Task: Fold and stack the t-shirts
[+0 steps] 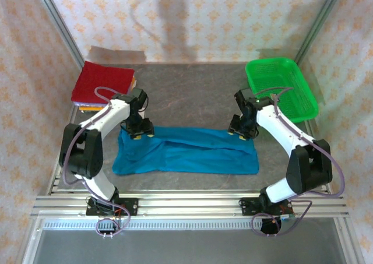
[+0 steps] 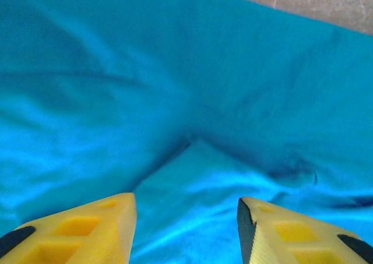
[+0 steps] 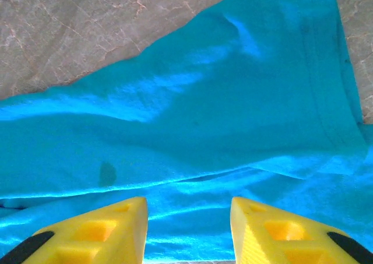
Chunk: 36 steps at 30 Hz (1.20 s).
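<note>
as both arms lean over the grey bench, we see the teal-blue t-shirt spread lengthwise along the near edge. it is folded into a long, rumpled band that reaches from just ahead of the left arm's base to just ahead of the right arm's base. the left gripper hangs over the shirt's far left corner, its yellow fingers parted, with creased cloth showing in the gap between them. from its wrist camera we make out a fold running up the cloth and a sliver of bare bench at the top right. the right gripper hangs over the shirt's far right corner, its fingers likewise spread and released, the cloth lying flat beneath them. whether the tips of either pair touch the cloth we cannot tell. in the right wrist view the shirt's far edge slants across the marbled surface, and a hemmed edge runs down the right side. at the far left corner of the bench sits the stack of folded t-shirts, a dark red one on top, with orange and yellow edges peeping out beneath it at the near side. the green mesh basket stands at the far right corner, well apart from the teal-blue shirt. the stack and the basket lie beyond the two grippers, one on each side.
</note>
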Motion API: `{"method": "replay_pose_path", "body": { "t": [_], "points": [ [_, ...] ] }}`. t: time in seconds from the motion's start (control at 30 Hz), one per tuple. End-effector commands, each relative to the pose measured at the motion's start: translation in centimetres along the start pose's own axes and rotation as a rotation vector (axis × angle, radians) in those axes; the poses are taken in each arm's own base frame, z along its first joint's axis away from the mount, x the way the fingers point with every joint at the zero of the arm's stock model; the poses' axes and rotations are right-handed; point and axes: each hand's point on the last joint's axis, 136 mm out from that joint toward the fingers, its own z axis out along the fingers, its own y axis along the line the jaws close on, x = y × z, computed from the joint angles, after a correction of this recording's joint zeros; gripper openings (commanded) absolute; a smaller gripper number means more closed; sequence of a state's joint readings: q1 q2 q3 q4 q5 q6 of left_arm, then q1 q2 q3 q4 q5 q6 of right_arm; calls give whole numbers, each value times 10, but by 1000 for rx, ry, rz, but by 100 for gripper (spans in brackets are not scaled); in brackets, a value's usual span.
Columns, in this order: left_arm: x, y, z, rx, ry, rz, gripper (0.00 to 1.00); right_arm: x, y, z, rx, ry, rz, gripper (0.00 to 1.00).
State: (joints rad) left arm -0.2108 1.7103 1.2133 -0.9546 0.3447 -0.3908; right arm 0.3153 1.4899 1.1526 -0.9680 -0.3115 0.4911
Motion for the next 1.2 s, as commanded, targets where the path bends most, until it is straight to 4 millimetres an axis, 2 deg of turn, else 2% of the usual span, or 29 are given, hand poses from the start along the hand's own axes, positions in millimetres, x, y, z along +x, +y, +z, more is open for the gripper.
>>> {"method": "replay_pose_path", "body": {
  "t": [0.0,0.17,0.23,0.3,0.43,0.6,0.77,0.9,0.93,1.03,1.17],
  "points": [
    [-15,-14,6,32,-7,50,50,-6,4,-9,-8,-29,6,42],
    [-12,-17,23,63,15,38,44,-4,3,-9,-14,-32,15,42],
    [-9,-20,26,92,24,29,39,-4,4,-9,-16,-29,13,42],
    [-6,-21,28,106,29,20,29,-5,6,-10,-20,-31,12,42],
    [1,-23,25,136,27,6,13,-6,6,-13,-17,-35,8,42],
    [14,-21,9,151,11,-13,9,-6,6,-13,-18,-37,5,42],
    [37,-27,-1,206,19,-31,8,-4,5,-10,-22,-33,8,42],
    [60,-23,15,227,69,-57,8,-3,5,-7,-25,-32,8,42],
    [63,-24,18,235,74,-59,10,-3,4,-6,-25,-31,9,42],
    [74,-30,25,236,90,-43,30,-2,4,-4,-26,-22,6,42],
    [86,-49,26,294,94,-38,34,-1,3,-3,-21,-19,3,42]
  ]
}}
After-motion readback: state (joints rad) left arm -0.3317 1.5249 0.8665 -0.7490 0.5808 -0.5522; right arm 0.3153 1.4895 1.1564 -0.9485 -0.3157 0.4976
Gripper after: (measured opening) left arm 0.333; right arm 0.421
